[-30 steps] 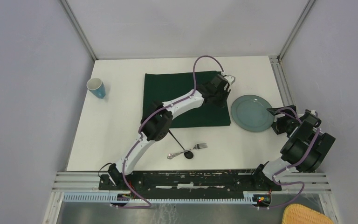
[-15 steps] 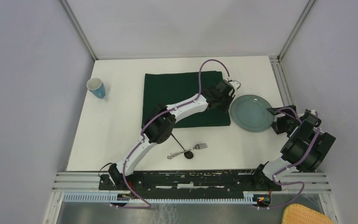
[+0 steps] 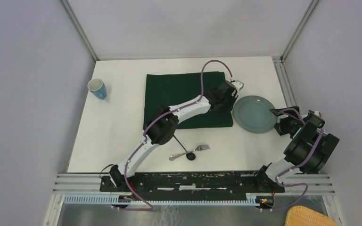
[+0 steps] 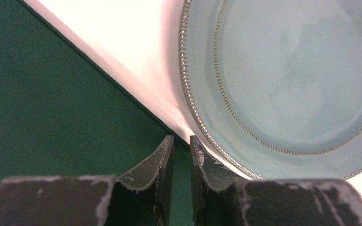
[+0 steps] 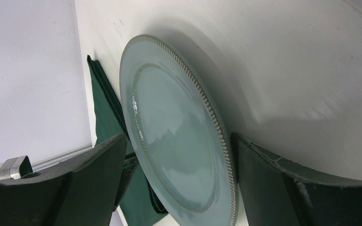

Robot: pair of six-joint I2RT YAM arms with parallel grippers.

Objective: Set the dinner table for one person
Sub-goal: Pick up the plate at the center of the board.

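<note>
The dinner table [image 3: 122, 127] is a white tabletop with a dark green cloth [image 3: 179, 92] in its middle. A teal plate [image 3: 253, 114] lies just right of the cloth. My left gripper [image 3: 233, 94] hovers low over the cloth's right edge [image 4: 52, 94] beside the plate's rim [image 4: 287, 70]. Its jaws stand a narrow slit apart with nothing between them [image 4: 181, 137]. My right gripper [image 3: 275, 120] is wide open at the plate's right edge. In the right wrist view the plate [image 5: 174, 122] fills the gap between its fingers [image 5: 178, 136].
A blue cup [image 3: 97, 88] stands at the table's left edge. A fork [image 3: 202, 147] and a dark spoon [image 3: 184, 146] lie in front of the cloth. Grey walls close in three sides. A wicker basket [image 3: 311, 216] sits off the table, bottom right.
My left gripper shifted slightly right at the cloth's right edge next to the plate. The right arm and the tableware have not moved.
</note>
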